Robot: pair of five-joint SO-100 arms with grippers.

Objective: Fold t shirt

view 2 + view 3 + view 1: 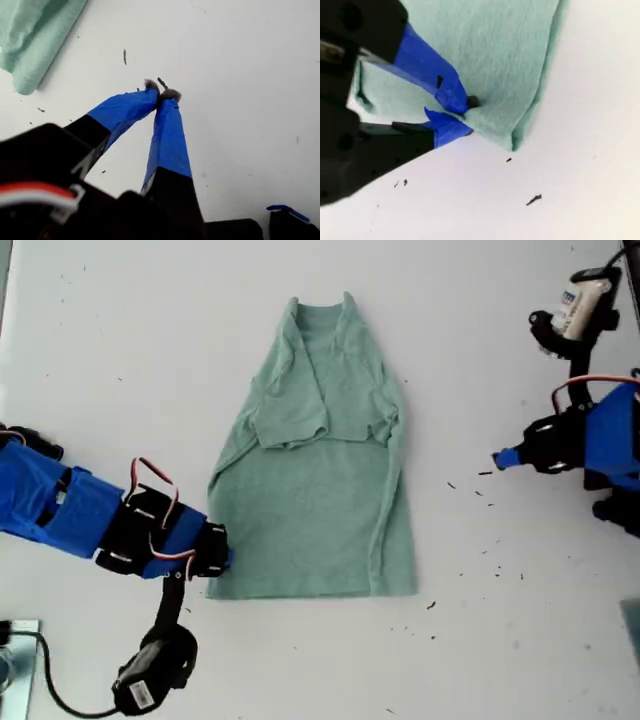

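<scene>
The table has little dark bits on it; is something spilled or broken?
Small dark specks lie scattered on the white table, mostly toward the exterior view's right of the t shirt. What they are is unclear; nothing looks broken.

No text, brand, number or sign can be read in any of the three views. The wrist camera at the exterior view's upper right carries a pale label with dark marks on it, but they are too small and blurred to make out. The wrist camera near the exterior view's lower left also bears a small white sticker, and its print is just as illegible. The t shirt is plain, with no print or tag showing. The blue tape on the gripper fingers in the wrist views has no writing on it.
</scene>
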